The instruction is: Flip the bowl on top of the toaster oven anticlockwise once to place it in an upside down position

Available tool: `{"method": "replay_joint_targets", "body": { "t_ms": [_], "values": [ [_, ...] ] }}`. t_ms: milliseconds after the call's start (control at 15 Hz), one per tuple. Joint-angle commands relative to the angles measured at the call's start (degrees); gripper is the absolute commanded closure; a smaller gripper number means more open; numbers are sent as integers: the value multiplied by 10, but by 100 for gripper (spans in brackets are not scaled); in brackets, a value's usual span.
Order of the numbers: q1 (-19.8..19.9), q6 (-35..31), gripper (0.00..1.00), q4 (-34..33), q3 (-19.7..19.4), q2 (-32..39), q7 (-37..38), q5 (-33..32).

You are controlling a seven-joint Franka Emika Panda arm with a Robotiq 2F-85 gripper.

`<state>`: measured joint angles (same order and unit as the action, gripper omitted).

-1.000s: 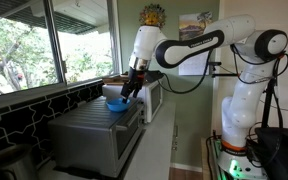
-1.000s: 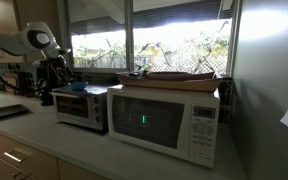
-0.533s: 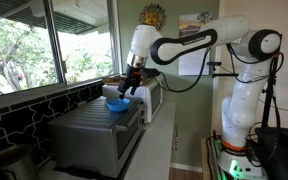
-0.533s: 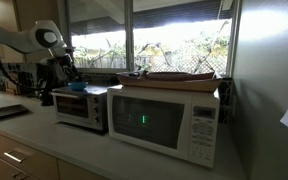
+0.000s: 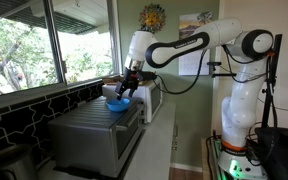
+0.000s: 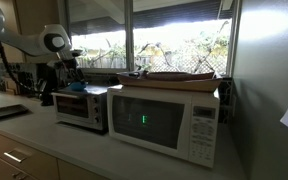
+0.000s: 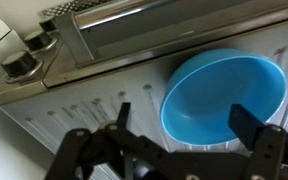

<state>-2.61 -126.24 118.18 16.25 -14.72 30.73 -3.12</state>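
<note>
The small bright blue bowl sits right side up on the ridged top of the silver-grey toaster oven. It also shows in both exterior views, on the toaster oven. My gripper hovers just above the bowl, open, with one finger left of the bowl and one over its right rim. In the exterior views the gripper hangs directly over the bowl.
A white microwave bearing a wooden tray stands beside the toaster oven; it also shows behind it. Windows run along the wall next to the counter. The oven's bar handle and knobs are at the wrist view's top.
The arm has shifted slightly toward the window side over the bowl. The bowl has not moved.
</note>
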Motion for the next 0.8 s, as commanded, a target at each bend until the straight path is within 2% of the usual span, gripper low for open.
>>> {"method": "replay_joint_targets", "body": {
  "t_ms": [0,67,267,400,533,733],
  "values": [
    [-10,-17,0,12,-15,8,9,14],
    [-10,-20,1,14,-17,9,9,17],
    [-13,-27,17,16,-24,16,5,35],
    [-15,-30,23,17,-26,19,3,46],
    [-15,-33,44,19,-28,20,4,52],
    [-15,-36,66,20,-31,19,4,58]
  ]
}}
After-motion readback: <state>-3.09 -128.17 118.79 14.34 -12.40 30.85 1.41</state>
